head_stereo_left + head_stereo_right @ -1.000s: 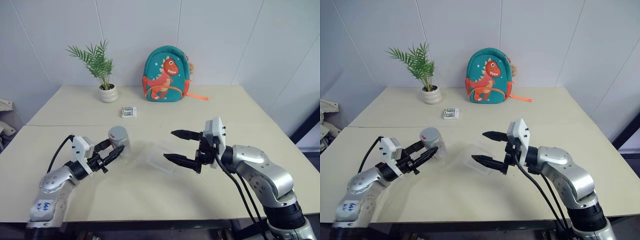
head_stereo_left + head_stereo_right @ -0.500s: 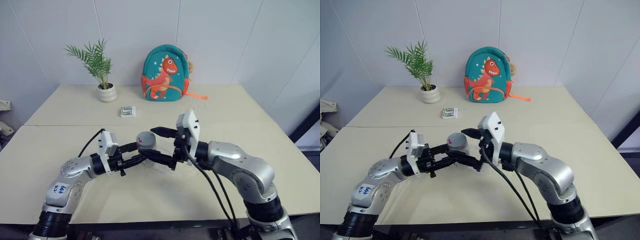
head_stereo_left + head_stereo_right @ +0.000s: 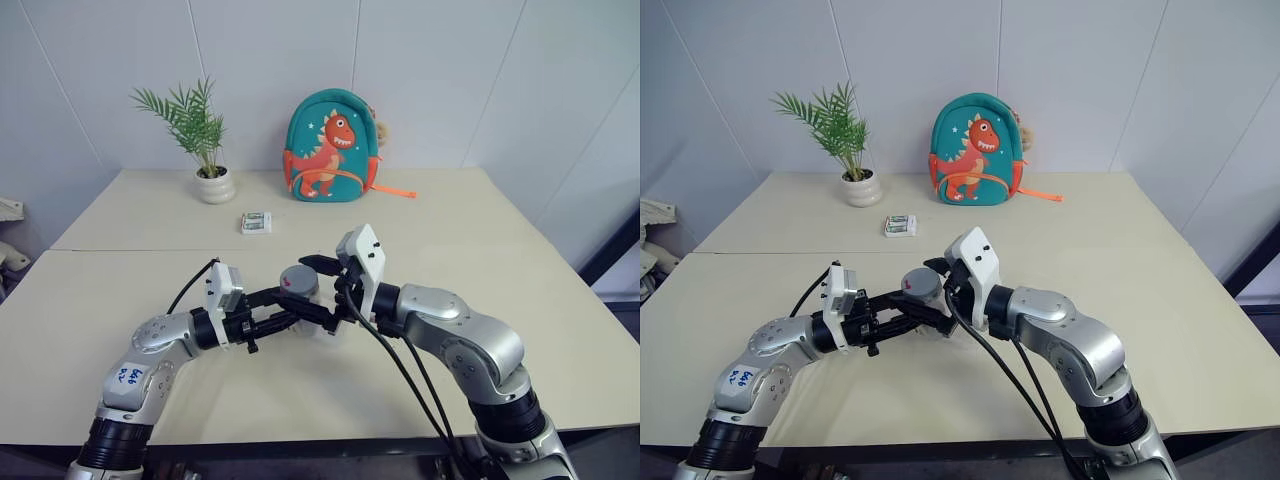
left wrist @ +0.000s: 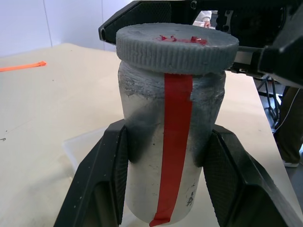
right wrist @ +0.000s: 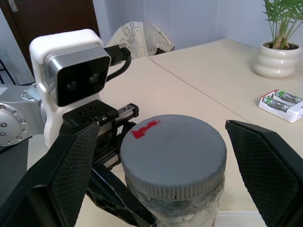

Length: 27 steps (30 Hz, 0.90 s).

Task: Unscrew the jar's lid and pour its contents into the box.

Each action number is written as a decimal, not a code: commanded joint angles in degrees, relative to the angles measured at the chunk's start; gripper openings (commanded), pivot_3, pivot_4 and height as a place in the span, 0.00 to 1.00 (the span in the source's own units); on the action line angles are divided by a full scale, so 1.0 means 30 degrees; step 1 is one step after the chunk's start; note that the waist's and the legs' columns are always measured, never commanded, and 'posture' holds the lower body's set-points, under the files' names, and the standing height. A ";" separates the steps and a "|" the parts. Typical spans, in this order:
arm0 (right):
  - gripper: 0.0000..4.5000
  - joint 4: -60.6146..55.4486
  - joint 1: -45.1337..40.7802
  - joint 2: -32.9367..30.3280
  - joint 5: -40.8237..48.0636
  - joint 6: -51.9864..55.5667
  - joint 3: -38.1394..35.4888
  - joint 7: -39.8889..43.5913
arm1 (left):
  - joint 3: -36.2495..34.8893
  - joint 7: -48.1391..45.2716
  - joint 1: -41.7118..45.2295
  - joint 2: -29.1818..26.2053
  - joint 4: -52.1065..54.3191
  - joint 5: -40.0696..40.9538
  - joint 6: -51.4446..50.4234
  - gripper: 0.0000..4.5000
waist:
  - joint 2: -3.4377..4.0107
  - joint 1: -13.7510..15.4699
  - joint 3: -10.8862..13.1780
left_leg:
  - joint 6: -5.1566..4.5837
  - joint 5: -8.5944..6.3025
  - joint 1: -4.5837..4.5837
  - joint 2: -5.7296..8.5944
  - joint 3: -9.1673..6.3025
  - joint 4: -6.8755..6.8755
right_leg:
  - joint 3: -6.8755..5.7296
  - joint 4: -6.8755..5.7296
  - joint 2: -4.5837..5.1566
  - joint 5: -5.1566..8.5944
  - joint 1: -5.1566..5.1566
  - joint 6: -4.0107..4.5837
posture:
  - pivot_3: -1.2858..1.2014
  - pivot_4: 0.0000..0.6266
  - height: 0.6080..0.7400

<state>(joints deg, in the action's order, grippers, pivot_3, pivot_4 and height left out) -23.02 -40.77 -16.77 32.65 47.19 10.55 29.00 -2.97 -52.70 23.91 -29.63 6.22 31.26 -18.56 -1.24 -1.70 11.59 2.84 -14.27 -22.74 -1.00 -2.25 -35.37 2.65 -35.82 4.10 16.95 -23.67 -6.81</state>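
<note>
My left gripper [image 3: 284, 308] is shut on the jar [image 4: 170, 156], a frosted silvery cylinder with a red strip down its side, and holds it upright above the table's middle. The grey ribbed lid [image 5: 173, 146], marked with a red smear, sits on the jar. My right gripper [image 3: 312, 286] is open, its two fingers standing on either side of the lid with gaps showing. The clear box [image 4: 83, 144] lies on the table just beneath and behind the jar. The contents are hidden inside the jar.
A white pot with a green plant [image 3: 215, 186] and a teal dinosaur backpack [image 3: 330, 147] stand at the table's far edge. A small green-and-white packet [image 3: 256, 222] lies in front of them. A seam crosses the table [image 3: 120, 250].
The left gripper carried the jar rightward to the table's middle. The right gripper moved left, and its open fingers now flank the lid. Little has shifted in the last half second.
</note>
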 commanded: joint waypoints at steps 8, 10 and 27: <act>0.62 -0.0262 -0.0223 0.0228 -0.0098 -0.0910 -0.0307 0.0439 | -0.0179 -0.0001 0.0053 0.0235 0.0579 -0.0031 0.0390 0.42 | 0.0000 0.0001 0.0000 | 0.0000 0.0000 0.0000 0.0000 -0.0002 0.0000 | -0.0001 -0.0001 0.0000 0.0000 0.0000 0.0000 | 0.52 0.24 1.00; 0.56 -0.0213 -0.0226 0.0216 -0.0112 -0.0950 -0.0280 0.0560 | -0.0179 0.0016 0.0073 0.0250 0.0617 -0.0014 0.0391 0.42 | 0.0000 0.0001 0.0000 | 0.0000 0.0000 0.0000 0.0000 -0.0002 0.0000 | 0.0000 -0.0001 0.0000 0.0000 0.0000 0.0000 | 0.52 0.24 1.00; 0.56 0.2613 -0.2374 -0.1677 0.1655 -0.1685 -0.0714 0.7423 | 0.0352 -0.2043 0.0712 -0.0079 0.0597 0.0916 -0.0728 0.42 | 0.0000 -0.0021 0.0001 | -0.0004 0.0002 0.0001 -0.0002 -0.0002 -0.0017 | 0.0000 -0.0019 -0.0017 0.0000 0.0000 -0.0001 | 0.52 0.24 1.00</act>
<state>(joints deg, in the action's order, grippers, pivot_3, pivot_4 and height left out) -14.67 -45.36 -21.78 35.13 43.43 8.94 46.93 -2.04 -57.36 24.73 -29.50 6.31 32.22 -20.07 -1.24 -1.76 11.59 2.82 -14.26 -22.74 -1.01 -2.27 -35.44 2.65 -35.89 4.05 16.95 -23.66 -6.81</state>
